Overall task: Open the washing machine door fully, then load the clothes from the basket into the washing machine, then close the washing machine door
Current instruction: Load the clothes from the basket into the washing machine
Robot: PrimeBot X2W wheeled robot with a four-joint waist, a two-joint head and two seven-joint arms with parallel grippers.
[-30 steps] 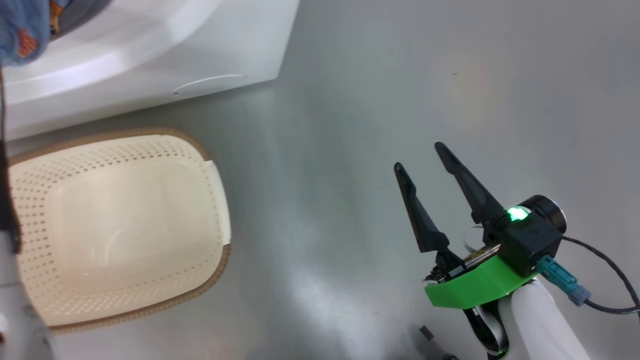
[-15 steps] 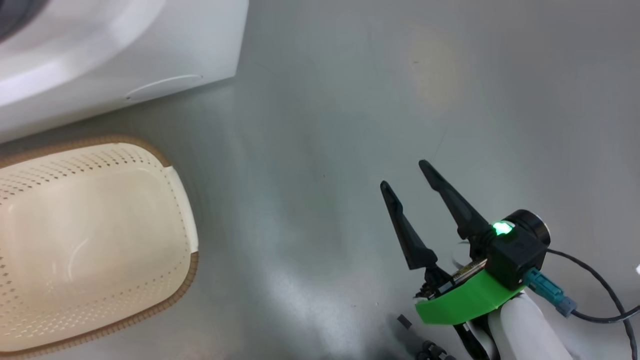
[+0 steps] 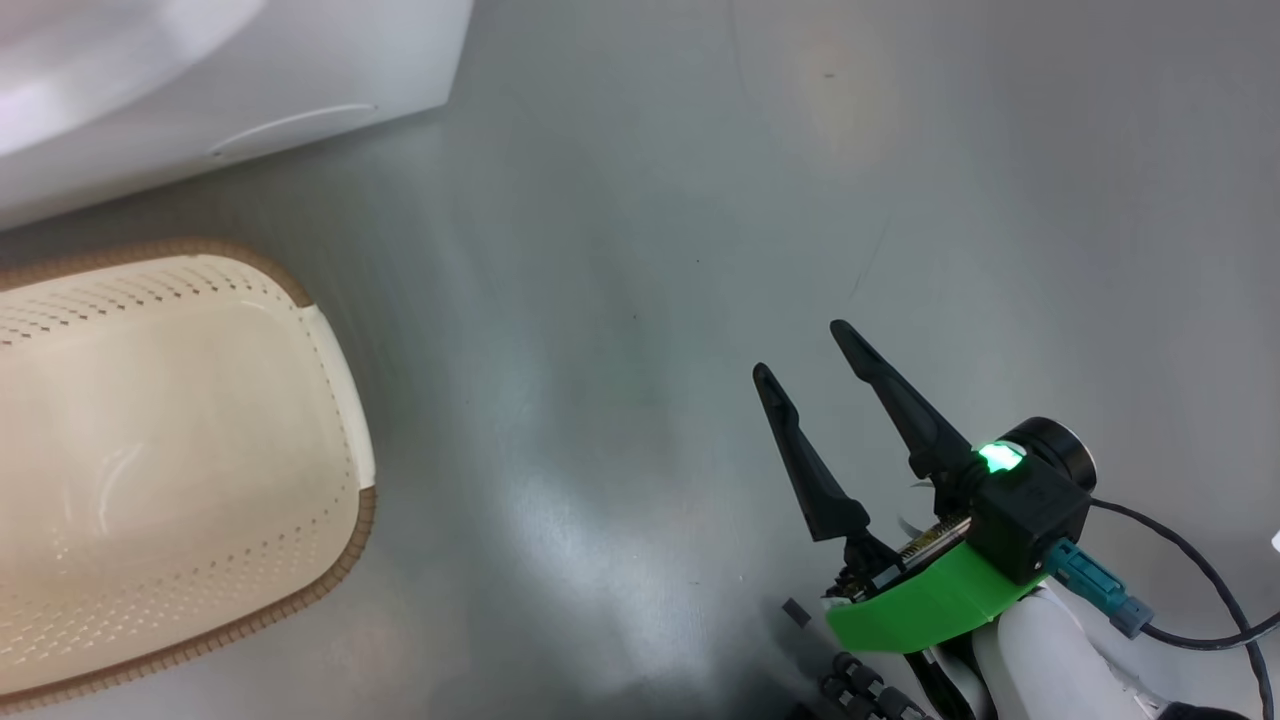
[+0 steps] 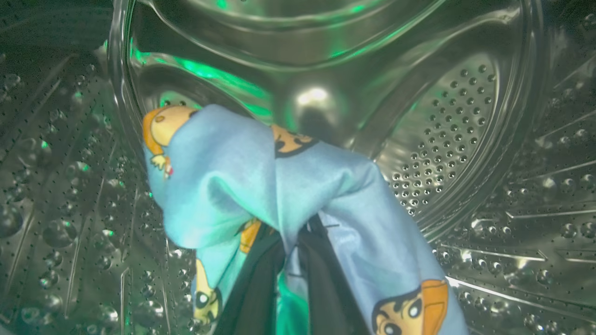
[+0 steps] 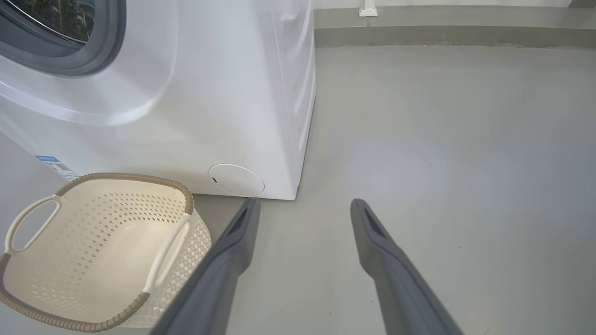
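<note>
Looking into the drum (image 4: 442, 116), we see our left gripper (image 4: 295, 235) clamped on a blue garment (image 4: 233, 172); our right gripper (image 3: 800, 350) gapes, unladen, near the bare-bottomed basket (image 3: 200, 420).

One washing machine (image 5: 186, 93) stands at ten o'clock in the right wrist view, with one round cover (image 5: 236, 179) and one blue label (image 5: 46, 159). One basket (image 5: 125, 177) sits at eight o'clock, with two white handles (image 5: 28, 223). One light-blue garment (image 4: 260, 177) is in one drum (image 4: 442, 130) (bunched, so one is all that can be counted). There are two grippers, the right gripper (image 3: 800, 350) and the left gripper (image 4: 293, 242), with two fingers (image 3: 815, 470) each.
</note>
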